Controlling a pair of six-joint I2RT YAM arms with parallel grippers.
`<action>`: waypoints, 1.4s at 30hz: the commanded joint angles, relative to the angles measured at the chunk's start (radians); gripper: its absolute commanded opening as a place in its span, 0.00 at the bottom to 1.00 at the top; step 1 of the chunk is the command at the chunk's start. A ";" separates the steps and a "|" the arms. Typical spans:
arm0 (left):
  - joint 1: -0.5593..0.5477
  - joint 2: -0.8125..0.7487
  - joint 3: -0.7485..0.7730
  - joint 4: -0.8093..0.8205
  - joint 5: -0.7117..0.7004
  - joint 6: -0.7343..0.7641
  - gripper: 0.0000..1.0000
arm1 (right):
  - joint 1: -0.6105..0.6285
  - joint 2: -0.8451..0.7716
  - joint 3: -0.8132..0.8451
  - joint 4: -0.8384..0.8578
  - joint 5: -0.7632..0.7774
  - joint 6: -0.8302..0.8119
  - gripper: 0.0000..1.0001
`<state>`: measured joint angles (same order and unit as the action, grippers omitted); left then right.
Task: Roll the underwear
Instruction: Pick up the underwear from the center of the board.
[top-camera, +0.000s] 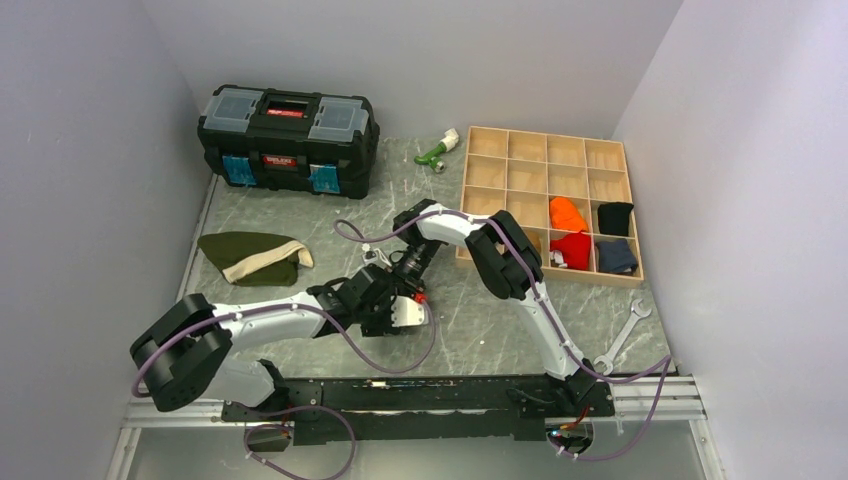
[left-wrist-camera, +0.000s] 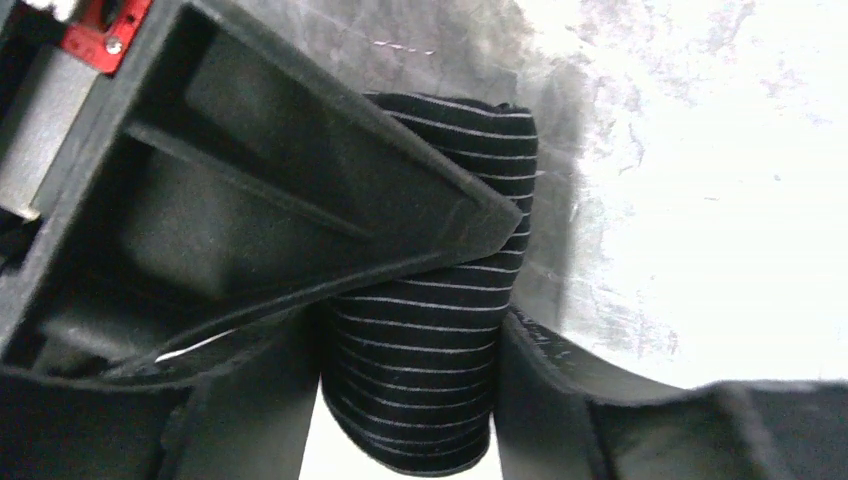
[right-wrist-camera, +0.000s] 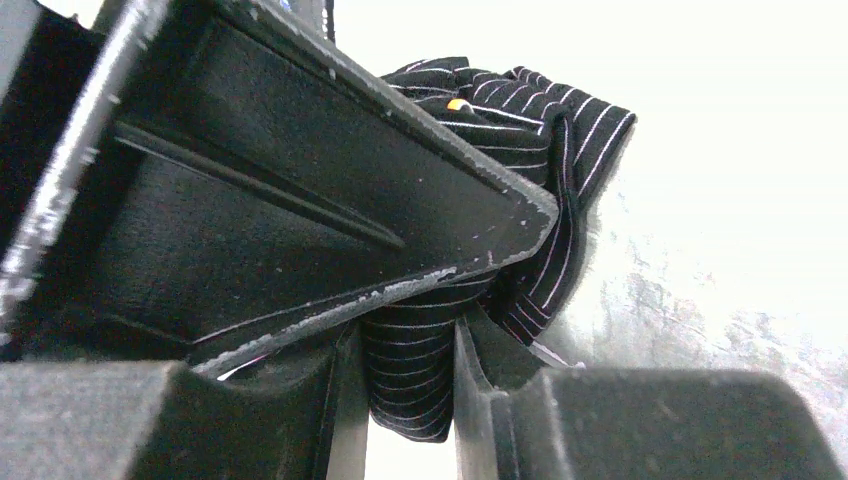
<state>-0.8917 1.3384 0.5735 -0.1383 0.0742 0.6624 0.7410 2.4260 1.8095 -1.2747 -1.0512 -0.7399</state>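
Note:
The underwear (left-wrist-camera: 430, 340), black with fine pale stripes, is only partly rolled. In the left wrist view it fills the gap between my left gripper's (left-wrist-camera: 410, 345) fingers, which touch it on both sides. In the right wrist view my right gripper (right-wrist-camera: 410, 380) pinches one end of the underwear (right-wrist-camera: 412, 365), with loose striped folds bunched beyond the jaws. From above, the left gripper (top-camera: 392, 305) and right gripper (top-camera: 405, 272) meet tip to tip at the table's middle. They hide the underwear there.
A black toolbox (top-camera: 288, 138) stands at the back left. An olive green garment with a cream band (top-camera: 252, 258) lies at the left. A wooden compartment tray (top-camera: 545, 160) at the back right holds several rolled cloths. A wrench (top-camera: 622, 340) lies near the right arm.

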 joint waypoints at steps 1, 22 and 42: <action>0.005 0.066 0.000 0.014 -0.029 0.029 0.56 | 0.044 0.042 -0.032 0.068 0.181 -0.058 0.00; -0.013 -0.019 -0.041 -0.031 -0.071 0.061 0.00 | 0.006 -0.055 -0.028 0.083 0.215 -0.013 0.55; 0.041 -0.191 0.015 -0.118 -0.067 0.074 0.00 | -0.119 -0.344 -0.106 0.113 0.310 0.005 0.75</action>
<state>-0.8764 1.1927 0.5465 -0.2386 0.0132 0.7223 0.6510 2.2013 1.7164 -1.1912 -0.7795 -0.7181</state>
